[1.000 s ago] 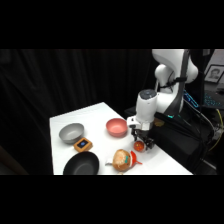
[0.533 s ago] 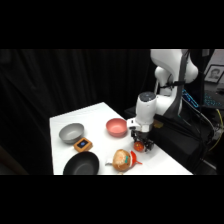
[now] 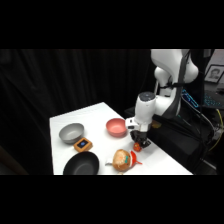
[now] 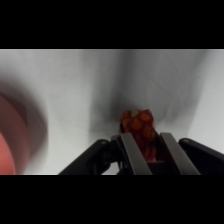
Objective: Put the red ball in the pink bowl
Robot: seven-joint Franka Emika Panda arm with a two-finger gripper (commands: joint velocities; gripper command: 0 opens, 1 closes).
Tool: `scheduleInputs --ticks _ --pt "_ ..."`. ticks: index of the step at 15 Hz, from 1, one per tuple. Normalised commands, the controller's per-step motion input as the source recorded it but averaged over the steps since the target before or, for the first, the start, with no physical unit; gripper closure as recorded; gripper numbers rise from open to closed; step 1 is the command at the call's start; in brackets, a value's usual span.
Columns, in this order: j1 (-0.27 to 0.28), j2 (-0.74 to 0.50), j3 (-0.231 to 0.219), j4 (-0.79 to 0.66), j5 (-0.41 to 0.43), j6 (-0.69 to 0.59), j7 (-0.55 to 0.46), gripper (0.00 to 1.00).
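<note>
The small red ball sits squeezed between my gripper's two fingers, and the gripper is shut on it. In the side view the gripper hangs low over the table's right side with the red ball at its tip. I cannot tell whether the ball touches the table. The pink bowl stands just to the left of the gripper and a little further back. Its rim fills the wrist view's left edge.
A tan round object with a red piece lies close in front of the gripper. A black bowl is at the front left, a grey bowl at the back left, and a small orange block between them. The table's right edge runs just beside the gripper.
The gripper stays at almost the same spot with the ball at its tip. The arm's upper part has shifted slightly.
</note>
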Motion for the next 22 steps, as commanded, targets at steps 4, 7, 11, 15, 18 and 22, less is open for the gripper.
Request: scheduleInputs --ticks 4,7,11,15,18,22 --pt "0.122 -0.16 -0.121 -0.03 -0.098 -0.06 -0.02 0.98" --pt "0.140 -0.35 -0.122 -0.07 -0.159 -0.24 0.01 0.97" --pt "0.053 -0.42 -0.023 -0.07 -0.191 -0.38 0.05 0.97" --pt "-0.159 -0.43 0.216 -0.04 -0.009 -0.43 -0.09 0.97" --pt "-0.196 -0.45 0.217 -0.02 0.104 -0.41 -0.19 0.97" --pt "-0.187 -0.43 0.142 0.01 0.164 -0.36 -0.25 0.97"
